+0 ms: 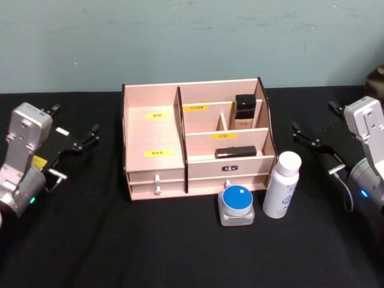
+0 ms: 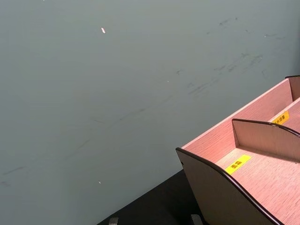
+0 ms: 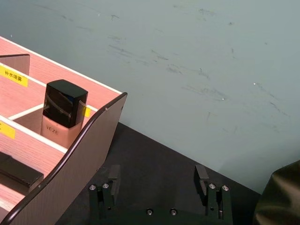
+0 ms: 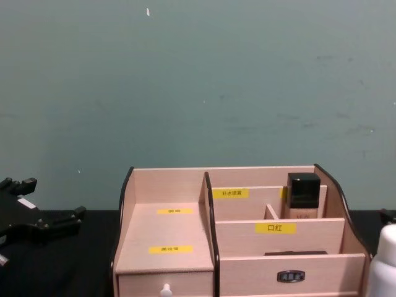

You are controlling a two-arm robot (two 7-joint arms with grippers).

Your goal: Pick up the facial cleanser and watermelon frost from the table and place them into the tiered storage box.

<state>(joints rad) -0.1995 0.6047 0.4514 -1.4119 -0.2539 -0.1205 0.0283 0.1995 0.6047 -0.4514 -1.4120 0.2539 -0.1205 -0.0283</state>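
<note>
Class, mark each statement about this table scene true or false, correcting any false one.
1. The white bottle stands on the table, outside the wooden organiser. True.
2. The blue-lidded jar sits inside the organiser. False: it sits on the table in front of it.
3. The right gripper holds the white bottle. False: it is open, empty, apart from it.
4. A black-capped bottle stands in a rear compartment. True.
5. The left gripper is open, left of the organiser. True.
</note>
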